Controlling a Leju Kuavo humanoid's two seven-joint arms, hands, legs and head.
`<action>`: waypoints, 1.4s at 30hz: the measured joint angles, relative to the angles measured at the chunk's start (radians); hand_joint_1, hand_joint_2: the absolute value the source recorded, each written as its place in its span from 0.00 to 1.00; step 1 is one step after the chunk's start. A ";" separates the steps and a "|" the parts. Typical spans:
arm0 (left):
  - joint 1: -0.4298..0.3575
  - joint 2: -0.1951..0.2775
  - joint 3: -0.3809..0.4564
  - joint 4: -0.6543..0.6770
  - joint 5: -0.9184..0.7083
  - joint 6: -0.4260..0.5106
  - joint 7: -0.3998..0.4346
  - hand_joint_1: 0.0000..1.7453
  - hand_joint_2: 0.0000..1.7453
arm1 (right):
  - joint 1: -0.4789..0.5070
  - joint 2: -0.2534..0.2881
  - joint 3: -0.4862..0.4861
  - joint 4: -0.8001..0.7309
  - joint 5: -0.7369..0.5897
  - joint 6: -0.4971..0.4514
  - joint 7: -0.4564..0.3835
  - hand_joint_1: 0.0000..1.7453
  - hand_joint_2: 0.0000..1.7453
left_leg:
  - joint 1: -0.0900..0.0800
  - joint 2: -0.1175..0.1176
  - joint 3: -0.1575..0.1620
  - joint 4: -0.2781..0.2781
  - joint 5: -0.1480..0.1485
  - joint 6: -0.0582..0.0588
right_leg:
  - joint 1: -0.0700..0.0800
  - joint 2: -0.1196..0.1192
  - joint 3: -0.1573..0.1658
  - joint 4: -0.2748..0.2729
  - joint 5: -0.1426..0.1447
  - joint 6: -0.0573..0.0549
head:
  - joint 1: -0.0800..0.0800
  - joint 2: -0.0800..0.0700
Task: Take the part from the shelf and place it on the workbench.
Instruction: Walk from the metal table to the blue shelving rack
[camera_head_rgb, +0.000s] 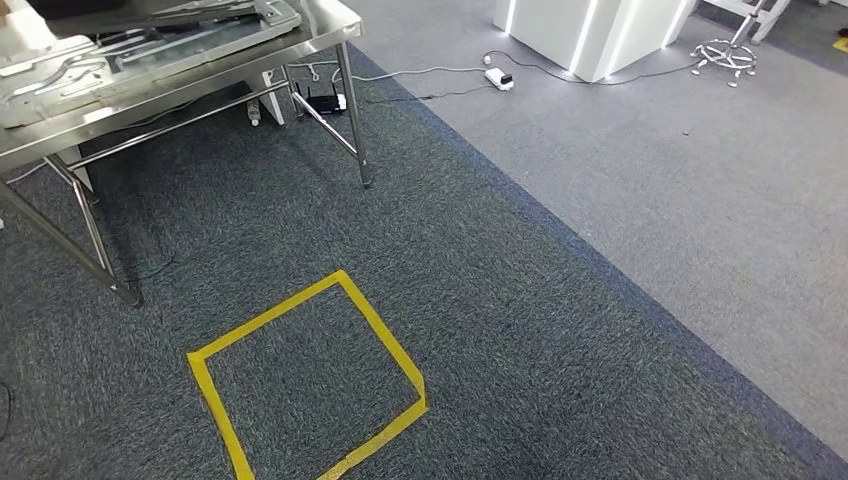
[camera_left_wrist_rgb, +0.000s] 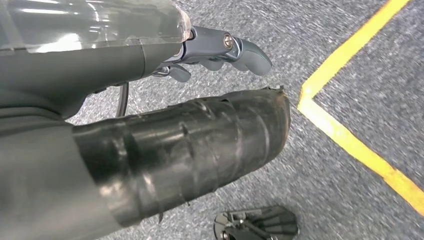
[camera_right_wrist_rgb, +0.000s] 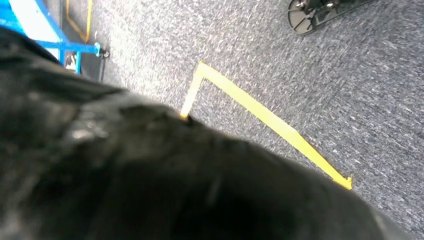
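Observation:
The steel workbench stands at the far left of the head view, with flat silver metal parts lying on its top. My left hand hangs over the carpet. Its black-taped thumb and grey fingers are apart, and carpet shows in the gap between them. A blurred black surface of my right hand covers much of the right wrist view, hiding how its fingers lie.
A yellow tape square marks the dark carpet in front of the bench, also seen as tape and tape. Bench legs, a power strip, a white pedestal, a chair base and a blue frame stand around.

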 joint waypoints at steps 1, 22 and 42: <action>0.001 0.000 0.000 0.000 0.000 0.000 0.001 0.00 0.00 | 0.000 0.002 0.005 0.001 0.010 0.003 0.001 0.00 0.00 | 0.002 -0.024 -0.015 0.036 -0.025 -0.004 | -0.003 0.010 0.000 -0.004 0.004 -0.006 | -0.001 0.000; 0.014 0.016 0.010 -0.002 0.002 -0.014 0.005 0.00 0.00 | -0.003 0.018 0.054 0.039 0.073 0.017 0.010 0.00 0.00 | 0.006 -0.036 -0.013 -0.018 0.035 0.037 | -0.010 0.035 -0.128 0.254 -0.092 0.040 | 0.003 0.000; 0.006 0.019 0.037 -0.002 0.023 -0.003 -0.002 0.00 0.00 | -0.010 0.013 0.077 0.057 0.116 0.052 0.030 0.00 0.00 | 0.005 -0.155 -0.033 0.005 0.037 0.008 | 0.001 0.136 -0.014 0.022 0.002 -0.002 | 0.000 0.000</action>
